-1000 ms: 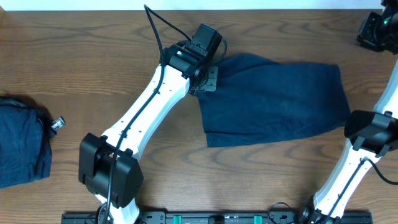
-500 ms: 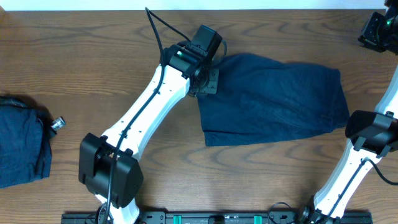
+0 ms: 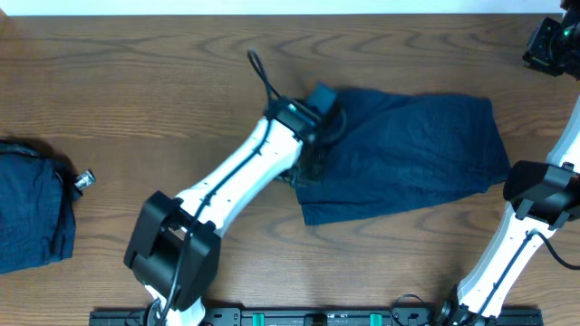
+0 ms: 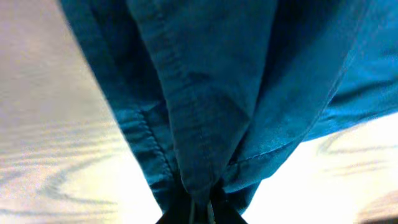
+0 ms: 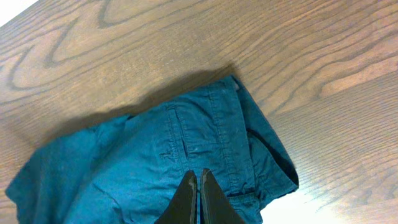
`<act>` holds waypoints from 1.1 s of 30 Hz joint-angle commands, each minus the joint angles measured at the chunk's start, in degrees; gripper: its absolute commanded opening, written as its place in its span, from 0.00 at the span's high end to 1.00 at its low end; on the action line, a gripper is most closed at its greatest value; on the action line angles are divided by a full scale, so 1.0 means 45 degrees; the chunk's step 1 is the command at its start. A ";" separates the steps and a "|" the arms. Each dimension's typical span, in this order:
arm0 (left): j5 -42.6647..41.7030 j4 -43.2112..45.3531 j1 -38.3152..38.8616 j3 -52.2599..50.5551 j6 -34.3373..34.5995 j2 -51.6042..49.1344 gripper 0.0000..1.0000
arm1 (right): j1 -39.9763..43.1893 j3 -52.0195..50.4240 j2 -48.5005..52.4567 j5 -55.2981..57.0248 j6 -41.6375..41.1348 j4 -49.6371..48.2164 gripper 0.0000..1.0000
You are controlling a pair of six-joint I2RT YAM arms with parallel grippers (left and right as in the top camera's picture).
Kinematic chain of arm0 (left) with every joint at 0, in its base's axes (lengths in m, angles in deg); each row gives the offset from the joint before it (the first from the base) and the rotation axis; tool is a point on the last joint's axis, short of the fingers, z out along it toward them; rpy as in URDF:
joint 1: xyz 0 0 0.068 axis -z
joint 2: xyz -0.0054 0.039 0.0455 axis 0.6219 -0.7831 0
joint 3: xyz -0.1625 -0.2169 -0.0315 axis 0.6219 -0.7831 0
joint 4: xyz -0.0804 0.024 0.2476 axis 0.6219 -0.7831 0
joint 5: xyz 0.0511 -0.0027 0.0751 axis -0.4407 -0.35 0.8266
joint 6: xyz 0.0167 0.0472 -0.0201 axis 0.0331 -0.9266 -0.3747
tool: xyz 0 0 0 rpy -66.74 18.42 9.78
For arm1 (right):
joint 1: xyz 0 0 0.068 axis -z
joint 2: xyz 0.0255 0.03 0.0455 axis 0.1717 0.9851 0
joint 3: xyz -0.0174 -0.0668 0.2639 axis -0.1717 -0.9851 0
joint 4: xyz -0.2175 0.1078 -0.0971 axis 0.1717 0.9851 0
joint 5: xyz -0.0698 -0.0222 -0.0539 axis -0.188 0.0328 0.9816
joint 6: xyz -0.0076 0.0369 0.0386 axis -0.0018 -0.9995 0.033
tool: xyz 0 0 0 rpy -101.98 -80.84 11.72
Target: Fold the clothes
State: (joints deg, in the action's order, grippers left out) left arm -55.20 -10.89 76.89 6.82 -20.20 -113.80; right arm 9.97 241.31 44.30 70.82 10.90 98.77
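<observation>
A dark blue garment [image 3: 417, 154], shorts with a waistband and pocket, lies spread on the wooden table at centre right. My left gripper [image 3: 308, 170] sits at its left edge, partly hidden under the arm. In the left wrist view the left gripper [image 4: 200, 208] is shut on a bunched fold of the garment [image 4: 217, 81], which hangs away from the jaws. My right gripper [image 3: 551, 41] is at the far right corner, clear of the cloth. In the right wrist view the right gripper [image 5: 199, 180] is shut and empty, above the garment [image 5: 155, 155].
A folded pile of dark blue clothes [image 3: 32, 213] lies at the left edge, with a small metal object [image 3: 83, 180] beside it. The right arm's elbow [image 3: 544, 192] stands by the garment's right end.
My left arm has swung toward the front with the garment's left edge in its jaws, bunching that edge. The right arm has not moved.
</observation>
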 commanded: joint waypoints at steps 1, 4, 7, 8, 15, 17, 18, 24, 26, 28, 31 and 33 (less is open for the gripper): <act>-0.0034 0.0015 0.0481 -0.0296 0.0311 -0.0049 0.94 | 0.0068 0.0296 -0.0495 -0.0073 0.0029 0.0029 0.97; -0.0019 0.0175 0.0597 -0.0311 0.0306 -0.0049 0.56 | 0.0053 0.0296 -0.0495 -0.0170 0.0039 0.0097 0.79; 0.0437 0.0500 0.0481 -0.0311 0.0306 -0.0049 0.21 | -0.0019 0.0262 -0.0495 -0.0175 0.0044 0.0141 0.73; 0.0733 0.0670 0.0398 -0.0311 0.0311 -0.0049 0.15 | -0.0078 0.0228 -0.0495 -0.0194 0.0044 0.0141 0.69; 0.1112 0.2429 -0.0845 -0.0311 0.0316 -0.0049 0.04 | -0.0563 -0.0612 -0.0495 -0.0306 0.0049 0.0141 0.64; 0.1107 0.2856 -0.1370 -0.0311 0.0413 -0.0049 0.04 | -0.0733 -0.1127 -0.0495 -0.0306 0.0039 0.0141 0.62; 0.1078 0.3011 -0.1647 -0.0311 0.0529 -0.0049 0.04 | -0.0811 -0.1506 -0.0495 -0.0306 0.0024 0.0136 0.59; -0.0146 0.2973 -0.2987 -0.0311 0.0534 -0.0049 0.08 | -0.0636 -0.4274 -0.0481 -0.0296 -0.0311 -0.0952 0.64; -0.0423 0.2924 -0.3201 -0.0311 0.0180 -0.0049 0.09 | -0.0350 -0.4799 -0.0481 -0.0277 -0.0447 -0.1088 0.64; -0.0461 0.2890 -0.3254 -0.0311 -0.0321 -0.0049 0.10 | 0.0024 -0.4935 -0.0481 -0.0282 -0.0437 -0.1010 0.63; -0.0466 0.2846 -0.3240 -0.0311 -0.1098 -0.0049 0.10 | 0.0753 -0.4935 -0.0481 -0.0301 -0.0437 -0.0889 0.63; -0.0461 0.2778 -0.3245 -0.0311 -0.1243 -0.0049 0.10 | 0.1253 -0.5047 -0.0466 -0.0403 -0.0437 -0.0777 0.66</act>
State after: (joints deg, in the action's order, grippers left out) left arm -56.30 2.11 62.24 5.49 -22.23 -113.80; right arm 12.11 219.02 43.27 69.42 9.74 94.84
